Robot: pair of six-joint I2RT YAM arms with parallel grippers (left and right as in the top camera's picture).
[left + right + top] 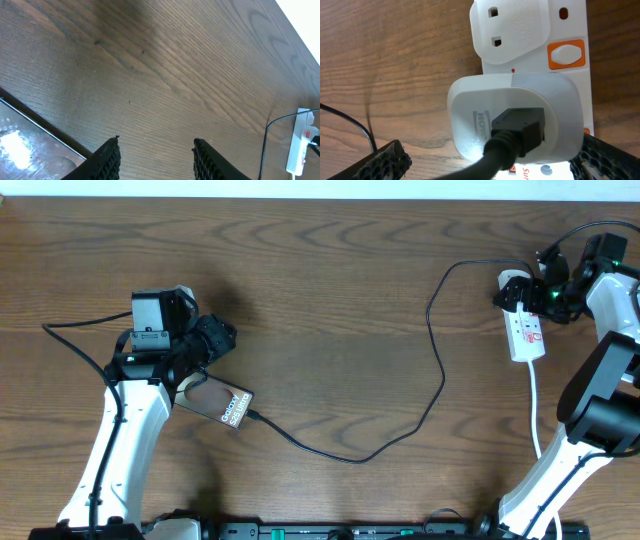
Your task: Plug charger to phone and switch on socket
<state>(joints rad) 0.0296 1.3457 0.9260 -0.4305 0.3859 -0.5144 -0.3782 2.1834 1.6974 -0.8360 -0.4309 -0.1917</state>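
The phone [222, 404] lies flat at the left, "Galaxy" lettering up. The charger, a thin black cable [440, 370], loops across the table, and its plug tip [254, 417] meets the phone's right end. My left gripper [222, 338] is open and empty just beyond the phone. The left wrist view shows its fingers [157, 152] over bare wood, with the phone's corner [25, 145] at lower left. The socket [527, 335] lies at the far right. My right gripper [532, 292] is open around the white adapter [515, 117] plugged into the socket [570, 25]. An orange switch [565, 54] sits beside the adapter.
The socket's white cord [535, 410] runs toward the front edge past the right arm's base. The table's far edge meets a white wall. The socket [300, 145] and cable [265, 145] also show far off in the left wrist view.
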